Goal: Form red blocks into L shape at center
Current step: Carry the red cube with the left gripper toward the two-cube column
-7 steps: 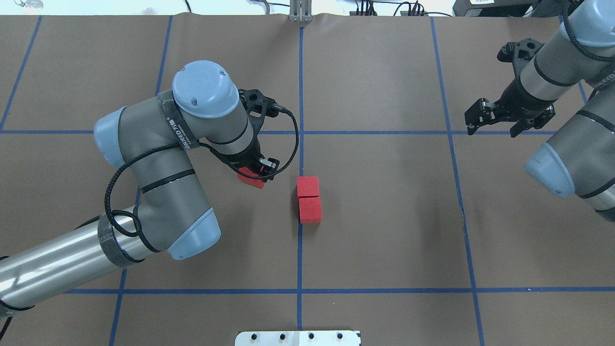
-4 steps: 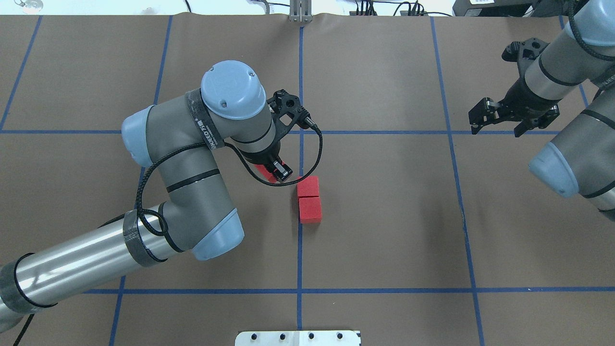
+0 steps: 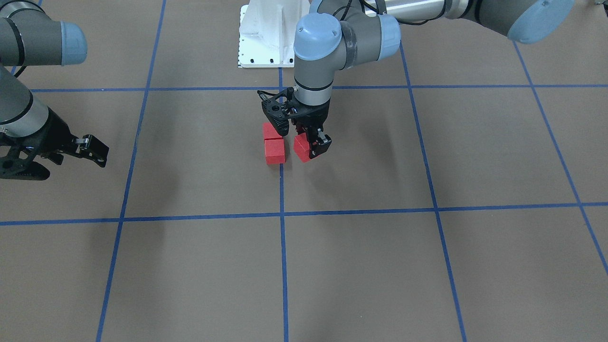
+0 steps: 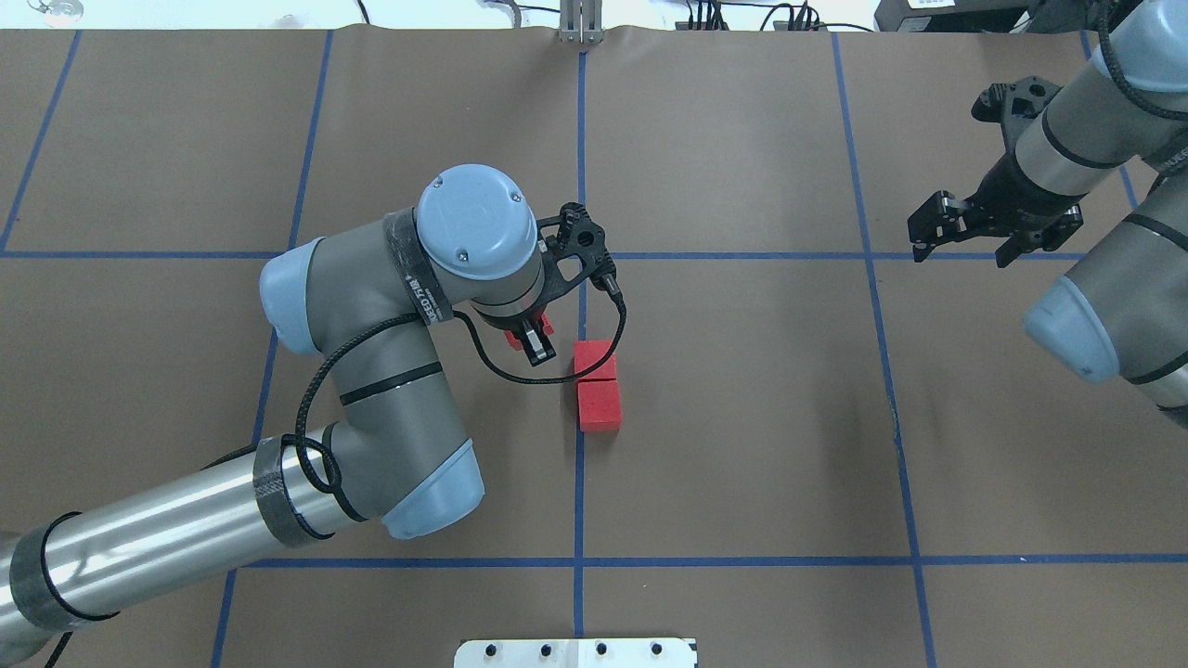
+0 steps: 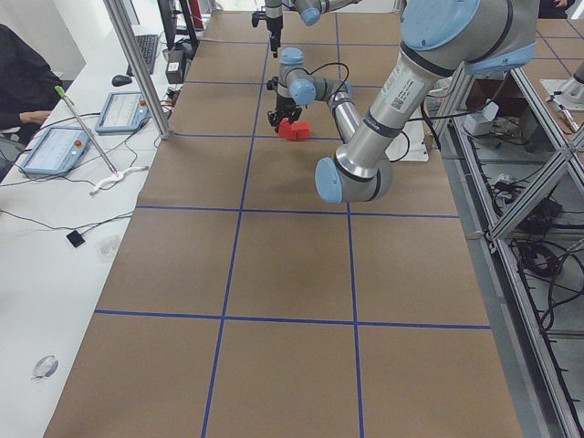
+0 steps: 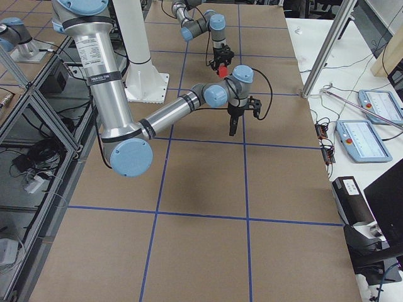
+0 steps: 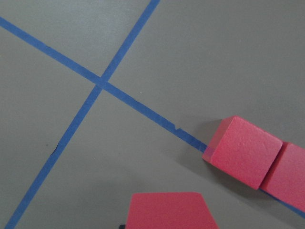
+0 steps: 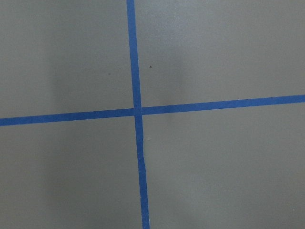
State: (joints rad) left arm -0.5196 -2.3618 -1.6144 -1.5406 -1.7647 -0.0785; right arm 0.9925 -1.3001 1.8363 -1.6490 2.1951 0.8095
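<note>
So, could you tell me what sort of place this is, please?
Most likely a robotics lab workcell: a paper-covered table gridded with blue tape, with teach pendants on an operators' bench alongside.

The brown paper surface (image 6: 201,251) is crossed by blue tape lines (image 6: 247,182). At the near left, the right arm (image 6: 107,82) is seen standing tall, bent at a blue-capped elbow and stretched toward the right. Its hand (image 6: 232,131) hangs pointing straight down above the surface, and whether its fingers are apart cannot be made out. Farther off, the left arm (image 6: 195,25) is lowered, and a red block (image 6: 222,71) is seen at the tip of the left hand (image 6: 221,63). A white base (image 6: 149,82) is set at the left. Two tablets (image 6: 362,139) lie on a bench at the right.
</note>
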